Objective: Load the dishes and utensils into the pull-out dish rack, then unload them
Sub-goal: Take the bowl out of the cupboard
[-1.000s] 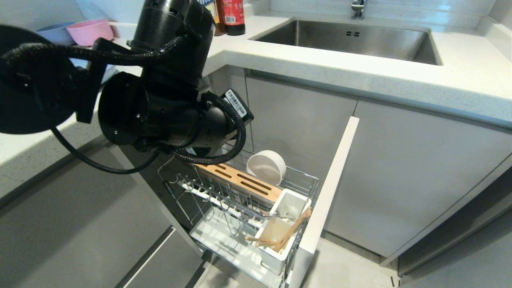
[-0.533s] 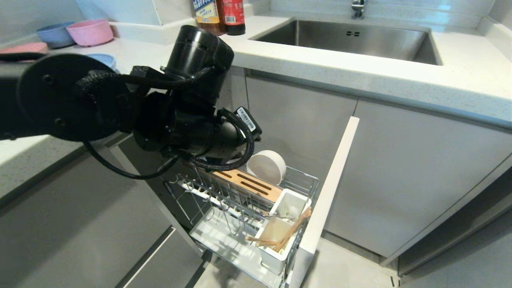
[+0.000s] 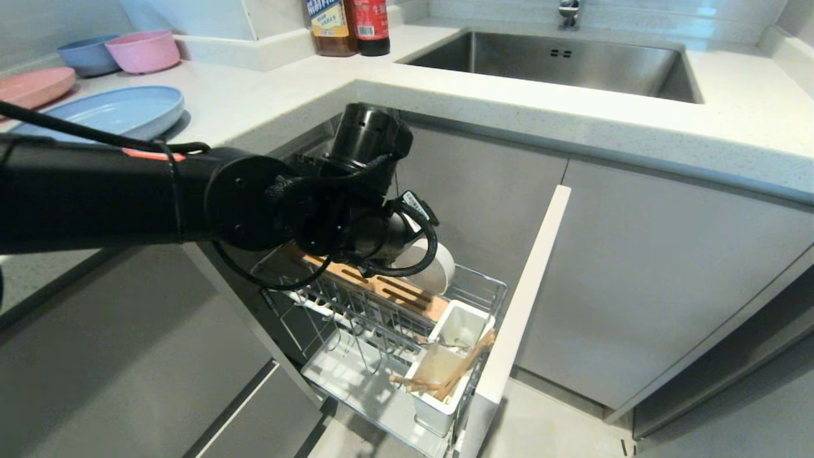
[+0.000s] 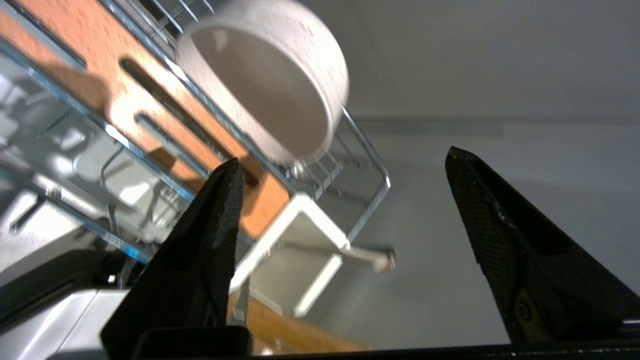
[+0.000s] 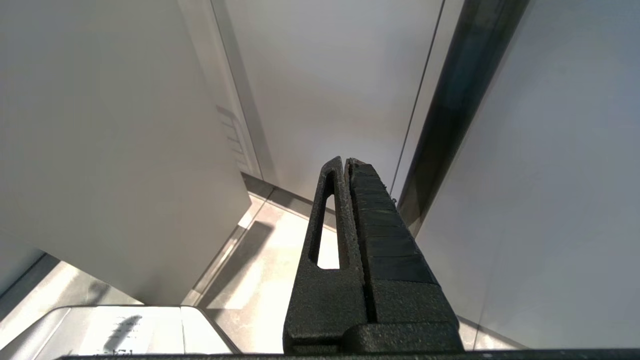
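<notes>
We reach our black left arm (image 3: 114, 197) forward and down from the left, its left gripper (image 4: 340, 165) holding nothing between widely parted fingers, while our right gripper (image 5: 347, 165) hangs parked, fingers pressed together.

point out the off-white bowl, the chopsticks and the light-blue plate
off-white bowl (image 4: 260, 87), left wrist view, inner wall
chopsticks (image 3: 467, 362), head view, mid-shaft
light-blue plate (image 3: 114, 111), head view, flat middle
</notes>
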